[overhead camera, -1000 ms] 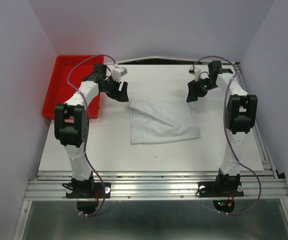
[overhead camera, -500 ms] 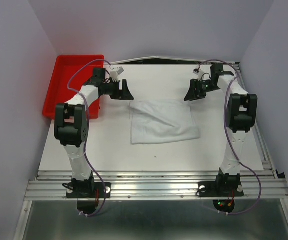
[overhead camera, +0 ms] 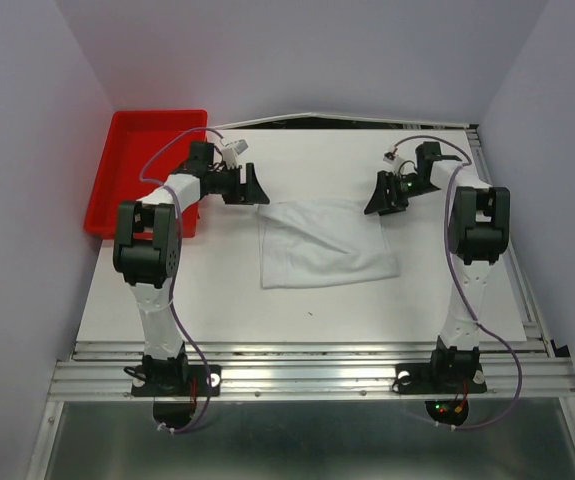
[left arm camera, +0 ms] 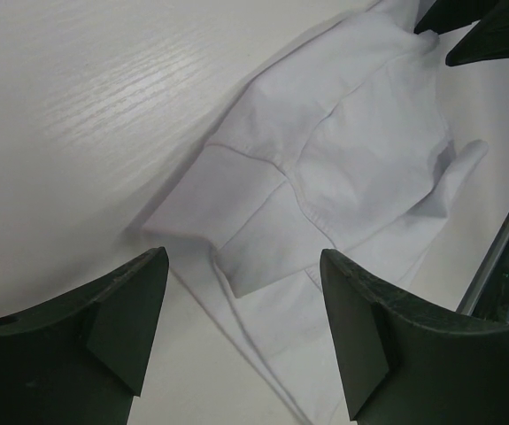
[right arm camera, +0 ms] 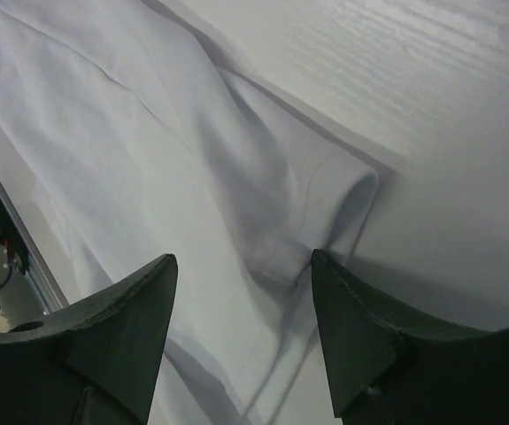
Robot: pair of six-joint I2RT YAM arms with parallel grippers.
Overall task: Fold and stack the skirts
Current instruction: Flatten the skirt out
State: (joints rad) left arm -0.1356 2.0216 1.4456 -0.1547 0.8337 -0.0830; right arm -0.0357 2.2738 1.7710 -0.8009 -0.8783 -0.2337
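A white skirt lies folded on the white table, wrinkled, with its far edge toward the back. My left gripper is open just above the skirt's far left corner, its fingers either side of that corner. My right gripper is open over the skirt's far right corner, with the folded hem between its fingers. Neither gripper holds cloth. The right gripper's fingers also show at the top right of the left wrist view.
A red bin stands at the table's back left, right beside the left arm. The table's metal rail runs along the near edge. Grey walls close in left, right and behind.
Both grippers have come down and inward toward the skirt's far corners. The skirt has not moved.
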